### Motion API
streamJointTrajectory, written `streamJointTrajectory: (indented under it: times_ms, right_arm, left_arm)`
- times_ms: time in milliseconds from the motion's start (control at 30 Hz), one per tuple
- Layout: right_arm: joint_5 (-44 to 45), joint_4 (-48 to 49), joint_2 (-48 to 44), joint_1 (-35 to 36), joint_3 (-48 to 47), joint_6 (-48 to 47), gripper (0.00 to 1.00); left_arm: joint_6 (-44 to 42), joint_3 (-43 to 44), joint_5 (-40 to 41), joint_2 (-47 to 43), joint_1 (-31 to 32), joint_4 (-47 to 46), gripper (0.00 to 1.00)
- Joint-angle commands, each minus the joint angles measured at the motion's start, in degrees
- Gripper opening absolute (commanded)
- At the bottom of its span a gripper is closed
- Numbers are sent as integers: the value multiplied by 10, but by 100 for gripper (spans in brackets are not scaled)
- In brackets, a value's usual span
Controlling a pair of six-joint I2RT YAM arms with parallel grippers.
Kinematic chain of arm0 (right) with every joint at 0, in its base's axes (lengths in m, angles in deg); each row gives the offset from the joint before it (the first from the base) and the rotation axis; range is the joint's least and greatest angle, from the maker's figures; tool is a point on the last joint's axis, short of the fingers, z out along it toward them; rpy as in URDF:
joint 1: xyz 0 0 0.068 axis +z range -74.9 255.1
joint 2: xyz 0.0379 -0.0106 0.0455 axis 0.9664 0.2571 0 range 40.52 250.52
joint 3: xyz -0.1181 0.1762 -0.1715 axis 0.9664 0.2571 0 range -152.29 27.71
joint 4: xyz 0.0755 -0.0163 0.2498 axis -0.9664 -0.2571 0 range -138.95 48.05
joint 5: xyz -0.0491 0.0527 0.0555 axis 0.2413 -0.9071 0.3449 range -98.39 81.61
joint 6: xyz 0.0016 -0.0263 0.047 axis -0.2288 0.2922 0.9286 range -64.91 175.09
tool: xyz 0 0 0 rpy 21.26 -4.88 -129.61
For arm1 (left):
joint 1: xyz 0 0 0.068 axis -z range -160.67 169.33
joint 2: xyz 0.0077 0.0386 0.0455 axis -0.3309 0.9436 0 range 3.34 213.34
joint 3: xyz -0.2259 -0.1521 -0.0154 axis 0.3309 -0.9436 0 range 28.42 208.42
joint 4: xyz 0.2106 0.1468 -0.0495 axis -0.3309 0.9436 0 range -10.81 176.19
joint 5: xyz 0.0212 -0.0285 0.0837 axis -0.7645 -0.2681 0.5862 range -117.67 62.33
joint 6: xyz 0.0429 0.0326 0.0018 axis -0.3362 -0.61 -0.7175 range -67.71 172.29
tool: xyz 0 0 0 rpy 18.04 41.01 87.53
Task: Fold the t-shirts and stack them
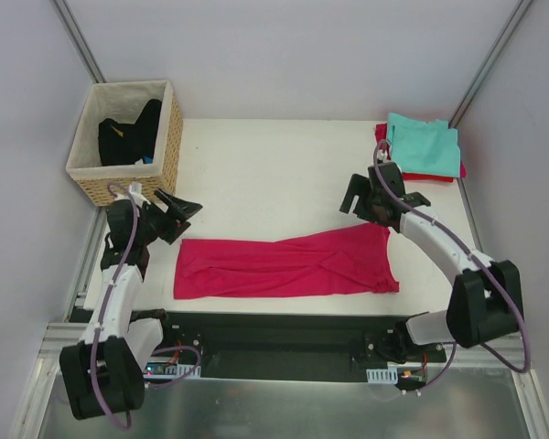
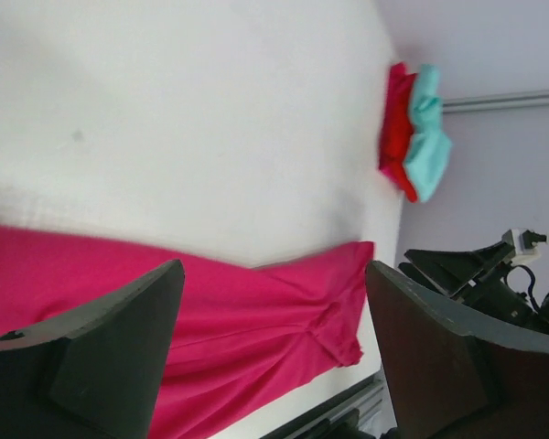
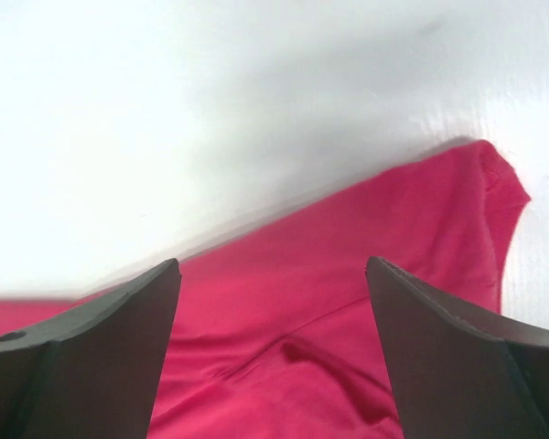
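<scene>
Lying in a long band on the white table (image 1: 274,165), the magenta-pink t-shirt (image 1: 284,267) had the teal t-shirt (image 1: 425,144) stacked on the red t-shirt (image 1: 457,172) far right. Your left gripper (image 1: 185,218) and right gripper (image 1: 355,199) hovered near its far corners, fingers spread, holding nothing.

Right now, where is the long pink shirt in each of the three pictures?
Top view: the pink shirt lies stretched across the near middle.
Left wrist: the pink shirt fills the bottom, running left to right.
Right wrist: the pink shirt fills the lower half.
Shared landmark: the white table beyond it.
</scene>
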State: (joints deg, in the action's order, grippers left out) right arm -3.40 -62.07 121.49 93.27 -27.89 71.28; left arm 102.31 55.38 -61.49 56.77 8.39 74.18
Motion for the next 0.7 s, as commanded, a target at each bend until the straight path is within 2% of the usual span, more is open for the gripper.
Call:
streamJointTrajectory:
  times_ms: [0, 200, 467, 667]
  right_arm:
    - [1, -47, -86, 48, -21, 3, 87]
    - [-99, 59, -161, 55, 96, 62, 88]
    - [-82, 178, -164, 52, 214, 83, 88]
    - [-85, 240, -112, 39, 212, 80, 88]
  left_arm:
    - [33, 45, -71, -71, 13, 5, 81]
    - [40, -1, -104, -121, 39, 6, 82]
    - [28, -65, -127, -159, 42, 6, 83]
    - [19, -60, -132, -150, 42, 6, 83]
